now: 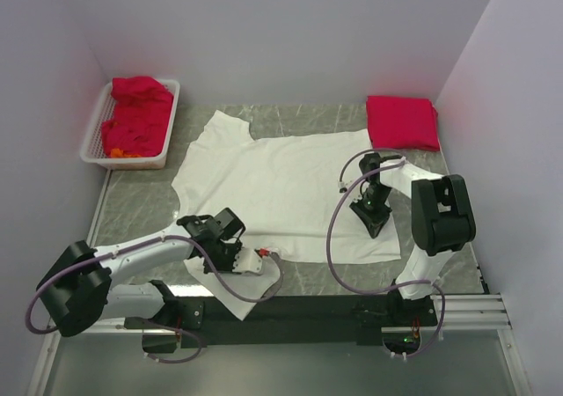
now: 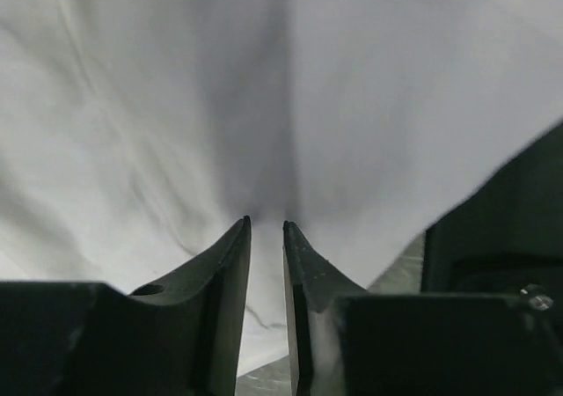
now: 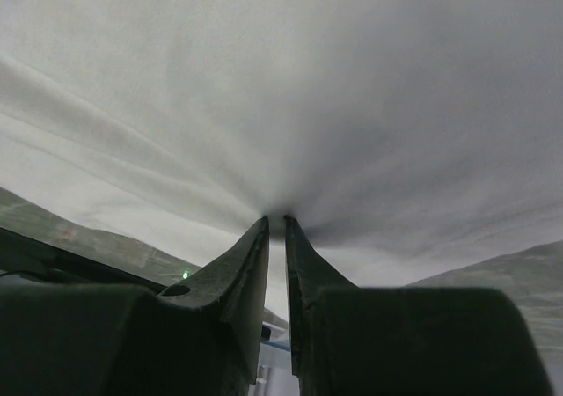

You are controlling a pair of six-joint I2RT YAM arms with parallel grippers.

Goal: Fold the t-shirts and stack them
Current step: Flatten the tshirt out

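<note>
On table (image 1: 141, 204), white t-shirt (image 1: 281, 185), print indiscernible

The white t-shirt (image 1: 273, 180) lies spread; a red t-shirt (image 1: 402, 121) sits folded.

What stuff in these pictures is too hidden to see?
- Top view: how many red shirts lie in the basket; the heap hides it.
- Top view: small orange thing in the basket, too small to name.
- Top view: near corner of the white shirt, partly under the left end effector.
- Wrist views: white cloth fills them, hiding most of the table.
</note>
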